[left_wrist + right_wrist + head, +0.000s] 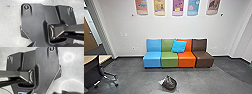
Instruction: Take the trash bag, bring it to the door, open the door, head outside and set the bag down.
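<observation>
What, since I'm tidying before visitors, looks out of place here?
The trash bag sits on the floor in front of the sofa, an odd spot for rubbish. The blue cushion leans askew across its green and orange sections.

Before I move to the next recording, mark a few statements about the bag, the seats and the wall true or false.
1. The trash bag lies on the floor in front of the row of seats. True.
2. The blue cushion lies on the floor. False: it leans against the backrests of the green and orange seats.
3. The brown seat is at the row's right end in the head view. True.
4. The wall behind the seats is bare. False: posters hang there.
</observation>
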### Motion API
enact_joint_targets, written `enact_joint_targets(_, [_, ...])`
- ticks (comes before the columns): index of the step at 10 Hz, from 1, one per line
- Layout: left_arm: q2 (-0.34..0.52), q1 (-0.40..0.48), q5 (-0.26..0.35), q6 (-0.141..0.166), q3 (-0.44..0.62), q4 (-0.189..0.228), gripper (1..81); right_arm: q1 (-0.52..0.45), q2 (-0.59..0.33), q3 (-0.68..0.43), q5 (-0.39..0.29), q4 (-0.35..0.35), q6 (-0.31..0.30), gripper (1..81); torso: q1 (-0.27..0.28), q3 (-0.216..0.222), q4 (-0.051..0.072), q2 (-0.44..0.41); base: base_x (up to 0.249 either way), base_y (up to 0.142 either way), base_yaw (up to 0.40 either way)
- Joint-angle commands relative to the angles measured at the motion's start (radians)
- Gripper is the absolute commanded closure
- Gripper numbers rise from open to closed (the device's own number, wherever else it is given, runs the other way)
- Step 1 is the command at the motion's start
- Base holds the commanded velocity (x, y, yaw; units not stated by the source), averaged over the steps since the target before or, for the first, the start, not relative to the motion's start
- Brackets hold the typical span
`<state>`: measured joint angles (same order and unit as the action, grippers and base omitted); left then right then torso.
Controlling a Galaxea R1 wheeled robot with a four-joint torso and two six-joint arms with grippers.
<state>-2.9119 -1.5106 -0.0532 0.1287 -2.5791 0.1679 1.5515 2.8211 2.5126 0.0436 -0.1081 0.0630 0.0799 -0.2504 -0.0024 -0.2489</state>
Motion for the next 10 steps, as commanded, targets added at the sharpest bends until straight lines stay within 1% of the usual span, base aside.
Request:
enact_joint_targets(1, [0.003, 0.039, 0.053, 0.0, 0.004, -0.004, 1.0, -0.032, -0.018, -0.006, -0.062, 0.005, 0.005, 1.0, 0.0, 0.0, 0.0, 0.0, 0.191, 0.0, 0.0])
enact_joint_targets(10, [0.005, 0.037, 0.053, 0.0, 0.004, -0.005, 1.0, -0.033, -0.015, -0.006, -0.062, 0.005, 0.005, 1.0, 0.0, 0.0, 0.0, 0.0, 0.191, 0.0, 0.0])
